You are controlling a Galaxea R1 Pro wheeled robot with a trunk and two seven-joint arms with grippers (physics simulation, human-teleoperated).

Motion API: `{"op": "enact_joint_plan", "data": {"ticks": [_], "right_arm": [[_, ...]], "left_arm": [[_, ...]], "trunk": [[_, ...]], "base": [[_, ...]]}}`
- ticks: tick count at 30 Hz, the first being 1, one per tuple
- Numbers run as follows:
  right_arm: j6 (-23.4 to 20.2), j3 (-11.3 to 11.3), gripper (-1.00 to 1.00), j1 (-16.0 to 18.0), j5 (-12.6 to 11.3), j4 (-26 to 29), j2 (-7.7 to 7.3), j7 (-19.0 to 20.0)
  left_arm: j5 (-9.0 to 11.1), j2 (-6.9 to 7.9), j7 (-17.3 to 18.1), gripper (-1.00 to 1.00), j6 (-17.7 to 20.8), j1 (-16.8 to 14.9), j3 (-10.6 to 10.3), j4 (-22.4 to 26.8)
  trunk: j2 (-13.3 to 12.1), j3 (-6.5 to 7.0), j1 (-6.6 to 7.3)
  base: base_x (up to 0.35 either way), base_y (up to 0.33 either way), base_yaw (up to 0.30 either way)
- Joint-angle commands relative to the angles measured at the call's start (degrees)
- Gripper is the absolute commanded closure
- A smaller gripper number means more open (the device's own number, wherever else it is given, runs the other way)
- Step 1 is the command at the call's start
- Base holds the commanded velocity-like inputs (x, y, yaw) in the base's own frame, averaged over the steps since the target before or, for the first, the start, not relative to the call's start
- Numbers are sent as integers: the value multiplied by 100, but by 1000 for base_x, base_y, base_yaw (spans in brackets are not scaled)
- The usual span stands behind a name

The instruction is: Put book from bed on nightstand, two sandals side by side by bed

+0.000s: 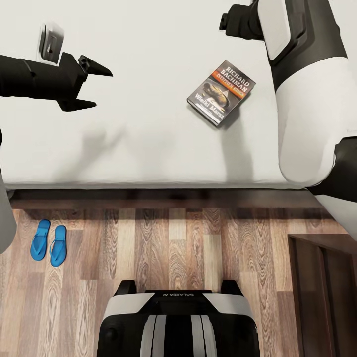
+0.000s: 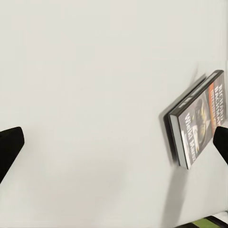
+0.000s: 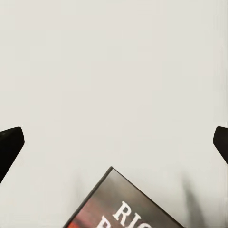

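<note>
The book (image 1: 221,92) lies flat and skewed on the pale mattress of the bed (image 1: 148,148), its dark cover with white lettering facing up. My left gripper (image 1: 94,87) hovers open over the mattress, well to the left of the book, and nothing is between its fingers. In the left wrist view the book (image 2: 197,123) lies off to one side of the open left gripper (image 2: 114,142). My right gripper (image 3: 114,142) is open just beyond the book's far corner (image 3: 123,204). The two sandals (image 1: 49,243), bright blue, lie side by side on the floor by the bed.
The bed's dark wooden frame (image 1: 163,198) runs across the view above the wood-plank floor (image 1: 188,248). A dark brown wooden cabinet (image 1: 322,292) stands at the lower right. My own base (image 1: 176,322) is at the bottom.
</note>
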State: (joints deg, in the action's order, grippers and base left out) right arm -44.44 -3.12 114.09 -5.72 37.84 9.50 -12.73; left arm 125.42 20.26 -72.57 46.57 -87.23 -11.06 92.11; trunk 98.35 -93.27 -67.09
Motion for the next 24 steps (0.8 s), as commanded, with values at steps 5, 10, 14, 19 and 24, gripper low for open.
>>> {"op": "enact_joint_plan", "data": {"ticks": [5, 10, 14, 19, 24], "right_arm": [[-59, -15, -100, -9, -62, 71, 8, -46], [-82, -18, -100, -52, -69, 160, 8, -49], [-186, -21, -100, -141, -74, 409, 8, -47], [-761, -19, -100, -372, -74, 1103, 10, -28], [-945, -16, -100, -486, -74, 1461, 13, -24]], "left_arm": [[35, -1, -46, -100, 50, -5, -1, 3], [38, 1, -47, -100, 63, -5, -1, 4], [42, 6, -51, -100, 68, -10, 4, 7], [43, 21, -27, -100, 74, -13, 7, 8], [44, 26, 4, -100, 77, -13, 4, 9]], "trunk": [[1, 41, -1], [1, 86, -1], [1, 123, -1], [1, 168, -1], [1, 214, -1]], "base": [[75, 147, -101], [153, 230, -112], [176, 248, -114], [182, 253, -115], [178, 236, -115]]}}
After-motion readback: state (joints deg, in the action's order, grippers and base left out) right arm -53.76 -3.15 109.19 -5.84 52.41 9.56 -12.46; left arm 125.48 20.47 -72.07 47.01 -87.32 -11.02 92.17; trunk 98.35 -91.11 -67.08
